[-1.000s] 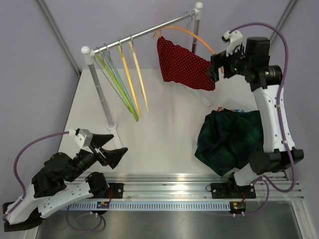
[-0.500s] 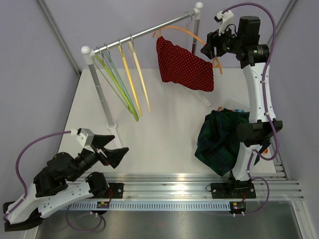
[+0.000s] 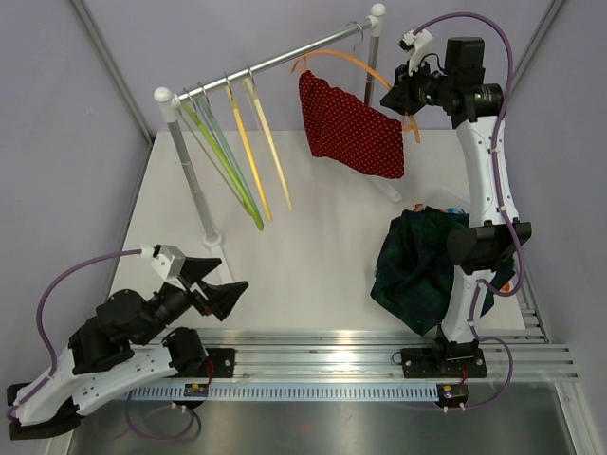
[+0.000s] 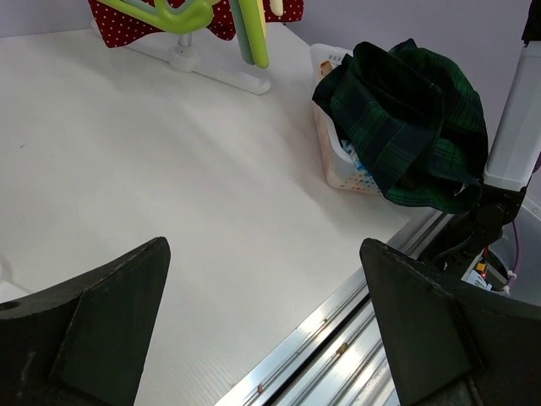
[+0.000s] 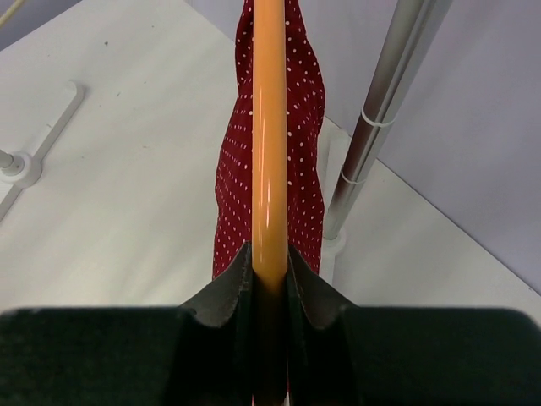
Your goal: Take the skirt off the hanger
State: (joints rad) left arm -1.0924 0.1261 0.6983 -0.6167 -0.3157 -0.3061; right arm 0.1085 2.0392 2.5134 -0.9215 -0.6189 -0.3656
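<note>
White table point(image 3: 313, 237): your right gripper point(image 5: 270, 264) pinches the orange hanger point(image 5: 270, 127), red skirt point(image 3: 351, 123) not yet off it; left gripper point(image 4: 266, 279) gapes wide, empty.

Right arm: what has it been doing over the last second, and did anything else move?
The right tool moved back along the orange hanger, which it now clamps. The red skirt still hangs there, barely shifted. The left tool stayed open and low; the plaid cloth did not move.
</note>
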